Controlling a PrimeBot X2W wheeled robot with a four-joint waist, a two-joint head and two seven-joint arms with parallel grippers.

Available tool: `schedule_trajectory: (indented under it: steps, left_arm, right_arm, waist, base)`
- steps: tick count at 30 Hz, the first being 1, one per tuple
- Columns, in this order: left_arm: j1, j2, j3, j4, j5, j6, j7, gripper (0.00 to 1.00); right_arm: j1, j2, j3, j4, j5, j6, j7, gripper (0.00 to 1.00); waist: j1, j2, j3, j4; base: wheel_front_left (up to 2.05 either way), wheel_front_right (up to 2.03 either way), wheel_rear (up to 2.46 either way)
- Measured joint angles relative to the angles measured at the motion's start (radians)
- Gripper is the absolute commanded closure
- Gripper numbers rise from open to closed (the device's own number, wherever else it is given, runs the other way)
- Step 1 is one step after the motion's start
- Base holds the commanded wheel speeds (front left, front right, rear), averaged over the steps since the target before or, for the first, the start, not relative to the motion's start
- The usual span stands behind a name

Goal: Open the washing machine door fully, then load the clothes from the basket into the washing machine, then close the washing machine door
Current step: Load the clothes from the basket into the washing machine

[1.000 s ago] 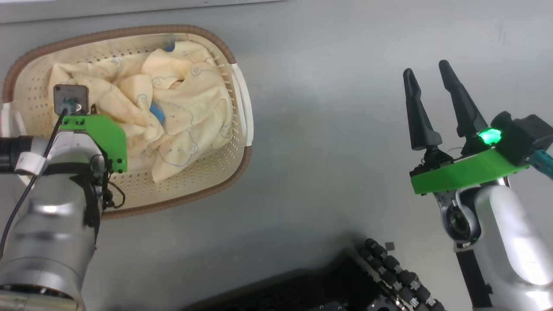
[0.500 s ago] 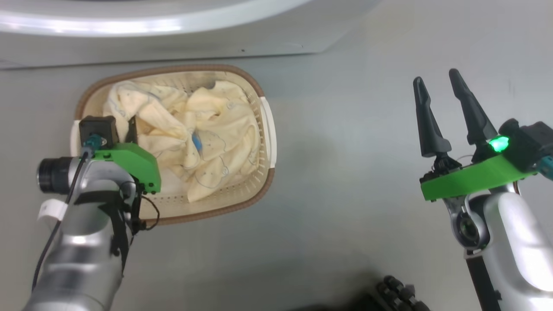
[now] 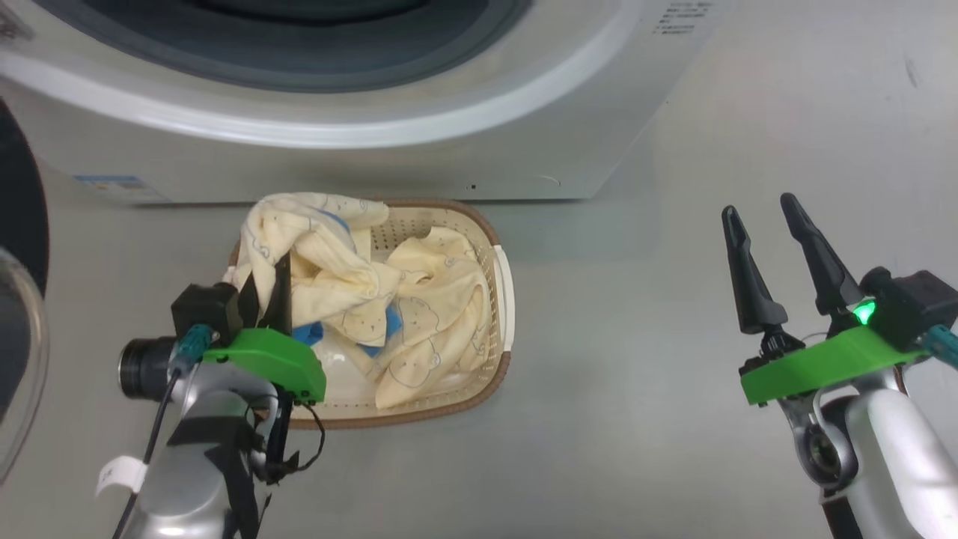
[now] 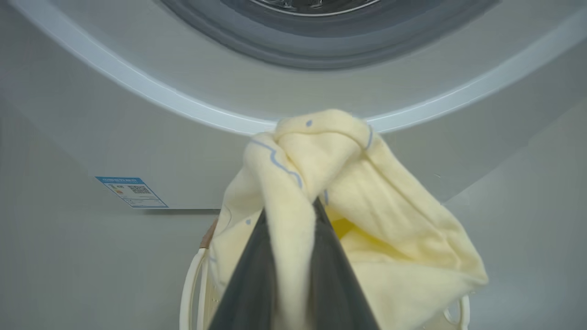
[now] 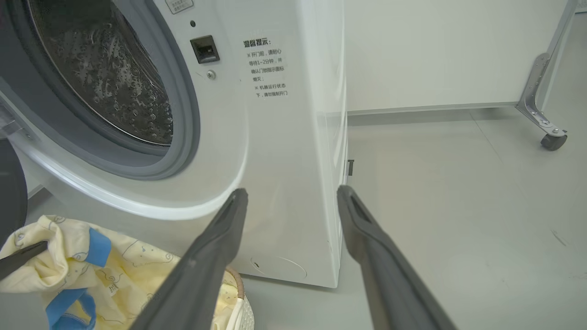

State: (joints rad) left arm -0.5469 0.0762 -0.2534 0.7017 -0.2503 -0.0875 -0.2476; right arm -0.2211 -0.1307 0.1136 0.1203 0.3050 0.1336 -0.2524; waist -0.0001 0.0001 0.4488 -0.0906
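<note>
My left claw (image 4: 290, 208) pinches narrow on a bunched fold of the clothes (image 3: 337, 284), its 2 fingers biting the top so the rest trails into the basket (image 3: 449, 408). It points at the washing machine (image 3: 449, 127). The washing machine door (image 3: 19, 224) stands swung aside at my left, leaving the drum mouth (image 5: 105, 78) free. My right claw (image 3: 757, 209) hangs wide and empty, well apart. The basket sits on smooth grey floor (image 3: 636, 412) just beside the washer's front, and a pale wall (image 5: 435, 50) stands behind.
</note>
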Motion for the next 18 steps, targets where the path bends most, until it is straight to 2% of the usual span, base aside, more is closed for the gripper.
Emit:
schedule_trajectory:
  steps: [18]
  left_arm:
    - [0.256, -0.003, 0.078, -0.366, 0.011, 0.013, 0.000, 1.00]
  right_arm:
    - [0.140, -0.020, -0.009, 0.007, 0.002, 0.000, 0.000, 0.00]
  waist:
    - [0.0000, 0.0000, -0.260, 0.042]
  base:
    - [0.00, 0.00, 0.00]
